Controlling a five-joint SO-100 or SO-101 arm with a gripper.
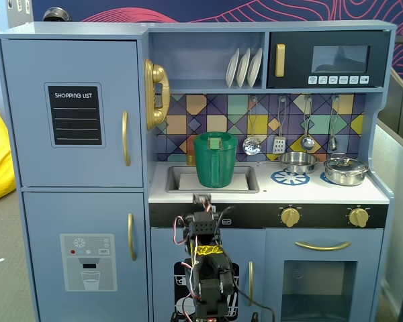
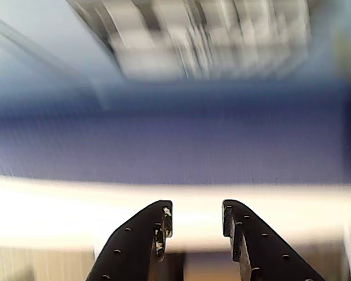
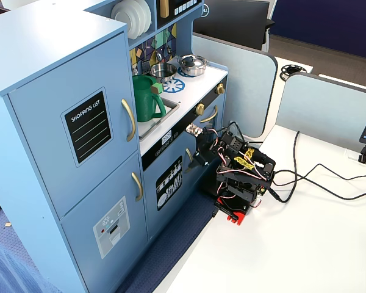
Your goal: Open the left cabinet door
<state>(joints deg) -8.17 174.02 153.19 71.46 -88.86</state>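
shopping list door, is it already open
No, the shopping list door sits flush and shut, and the pincer is far from its gold handle.

The left cabinet door [image 1: 74, 111] is blue-grey with a black board that has white words and lines. Its handle [image 1: 125, 138] is gold. The jug [image 1: 215, 159] in the sink is green. The back wall [image 1: 208, 114] has colourful diamond tiles. The gripper [image 2: 197, 219] is black. The table [image 3: 317, 244] is white.

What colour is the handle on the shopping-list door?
Gold; the handle shows best in a fixed view facing the kitchen front.
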